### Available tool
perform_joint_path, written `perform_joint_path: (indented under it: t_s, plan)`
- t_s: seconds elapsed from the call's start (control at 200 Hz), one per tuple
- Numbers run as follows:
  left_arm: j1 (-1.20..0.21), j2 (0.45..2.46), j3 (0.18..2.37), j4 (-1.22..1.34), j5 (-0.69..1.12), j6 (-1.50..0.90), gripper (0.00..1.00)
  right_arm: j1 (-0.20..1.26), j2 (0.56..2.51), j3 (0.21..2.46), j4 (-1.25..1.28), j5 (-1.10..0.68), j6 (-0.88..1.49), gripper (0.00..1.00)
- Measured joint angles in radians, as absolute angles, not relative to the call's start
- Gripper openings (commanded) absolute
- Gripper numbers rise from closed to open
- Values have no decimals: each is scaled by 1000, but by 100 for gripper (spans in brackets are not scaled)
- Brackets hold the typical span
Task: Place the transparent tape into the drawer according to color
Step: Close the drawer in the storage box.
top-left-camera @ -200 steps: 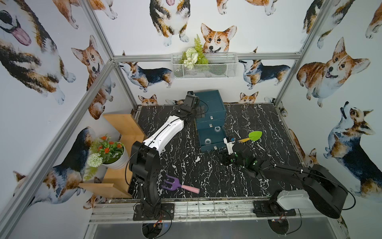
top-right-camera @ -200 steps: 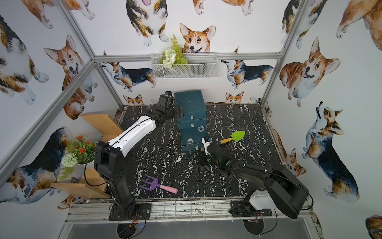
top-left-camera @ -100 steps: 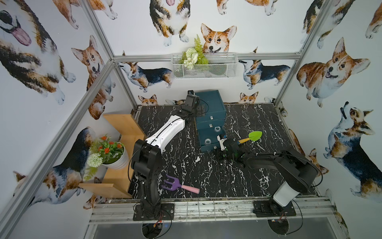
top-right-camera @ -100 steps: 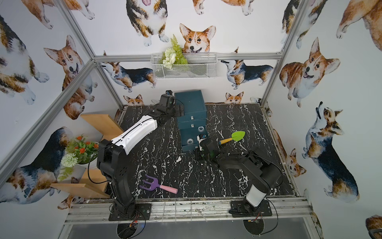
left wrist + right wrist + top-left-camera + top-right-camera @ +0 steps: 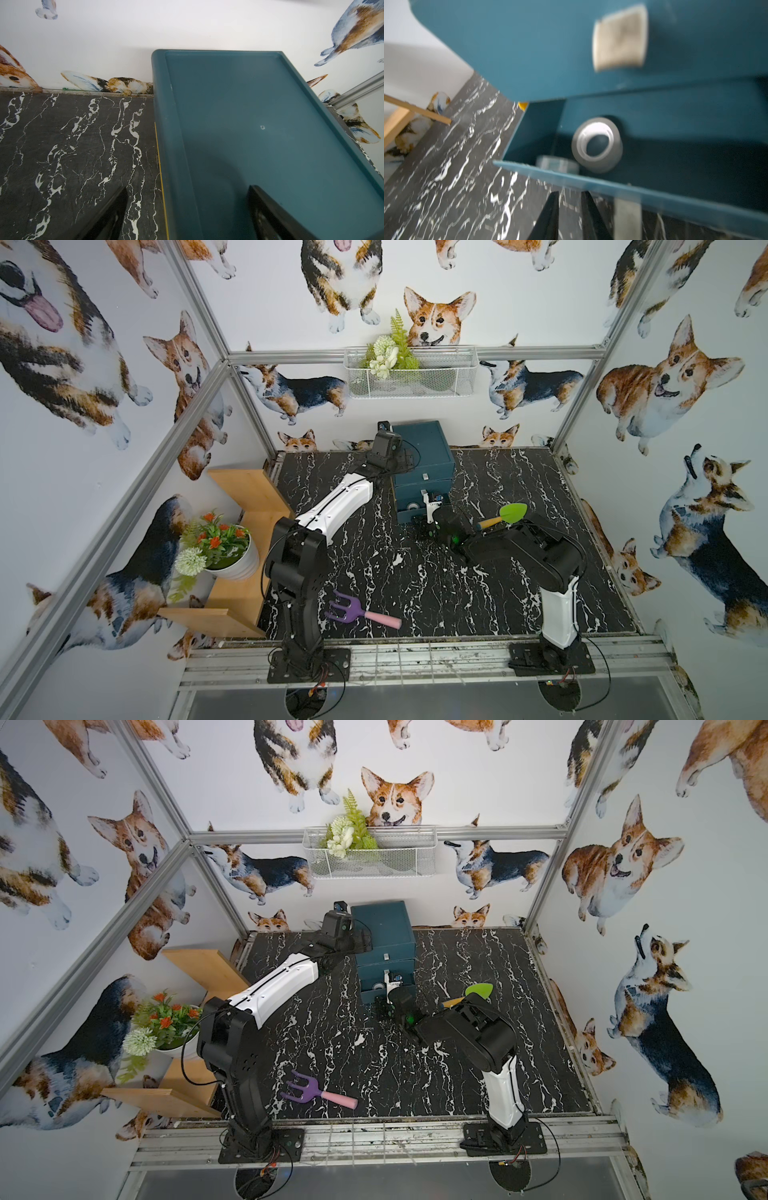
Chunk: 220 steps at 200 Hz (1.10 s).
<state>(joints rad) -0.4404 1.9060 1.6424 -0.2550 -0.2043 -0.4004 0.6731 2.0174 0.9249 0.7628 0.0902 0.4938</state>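
1. Black marble tabletop (image 5: 415, 580) fills the floor of a cell with corgi-papered walls. A teal drawer cabinet (image 5: 422, 443) stands at the far edge, about mid-width.
2. Its lower drawer (image 5: 654, 199) is pulled out toward the near side, below a closed drawer front with a pale handle (image 5: 619, 38).
3. Inside the open drawer a grey-white tape roll (image 5: 597, 145) sits tilted, with its hollow core showing. A second clear roll (image 5: 557, 165) lies just beside it against the drawer's front wall, which partly hides it.
4. Just in front of that wall, low over the marble, hovers the right gripper (image 5: 570, 193). Its fingers are nearly pressed together, with a thin gap and nothing between them.
5. Above the cabinet's left edge hangs the left gripper (image 5: 188, 188), fingers spread wide, one over the marble and one over the cabinet top, holding nothing.
6. A green toy shovel (image 5: 513, 513) lies right of the cabinet, its handle partly behind the right arm. A purple toy rake (image 5: 347, 612) with a pink handle lies near the left arm's base.
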Motion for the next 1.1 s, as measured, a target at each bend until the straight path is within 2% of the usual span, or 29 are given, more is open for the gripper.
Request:
perform_joint_path:
  t_s: [0.345,0.681,0.851,0.996,1.101]
  plan:
    - [-440,1920,1625,-207,-197,-414,95,672,2134,1028,934,131,514,25]
    - [-439,1901,1582,-168,-183,-428,96,681,2200,1129,908,120,548,26]
    - [-439,1879,1574,-178,-174,-437,97,688,2156,1088,909,120,559,41]
    - [-439,1810,1547,-262,-155,-438,99,718,2018,933,925,93,565,56]
    - [-438,1722,1485,-300,-144,-444,99,757,1893,798,934,76,565,62]
